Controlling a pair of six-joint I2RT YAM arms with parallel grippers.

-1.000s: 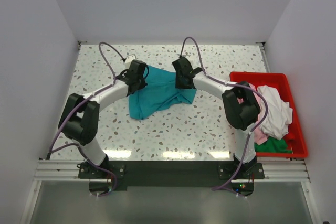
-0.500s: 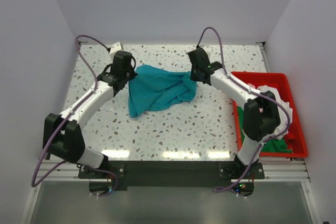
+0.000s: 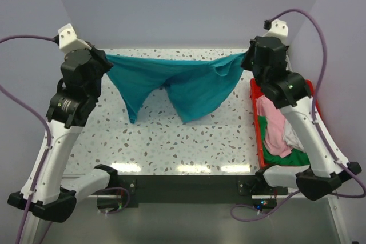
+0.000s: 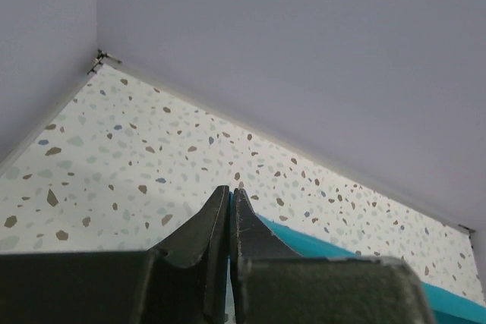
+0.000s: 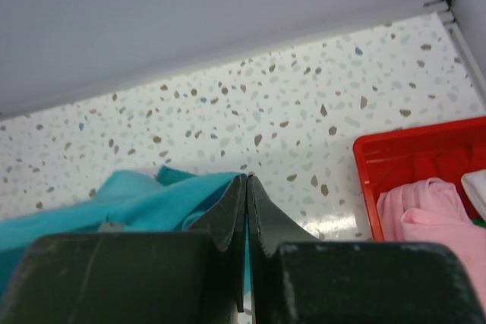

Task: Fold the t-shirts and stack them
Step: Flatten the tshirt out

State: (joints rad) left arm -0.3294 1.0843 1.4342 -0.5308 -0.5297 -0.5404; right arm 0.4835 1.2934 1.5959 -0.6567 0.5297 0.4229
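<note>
Teal t-shirt [image 3: 189,87] hangs stretched btwn left gripper [image 4: 231,196] & right gripper [image 5: 247,181], both pinching its top edge; middle sags.

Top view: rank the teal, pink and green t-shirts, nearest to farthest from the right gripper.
1. teal t-shirt, clamped in the right gripper, far side.
2. pink t-shirt, right side, midway.
3. green t-shirt, right side, near edge.

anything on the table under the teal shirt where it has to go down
Nothing visible: the speckled table under the hanging teal cloth t-shirt is bare; the red plastic bin sits off to its right.
</note>
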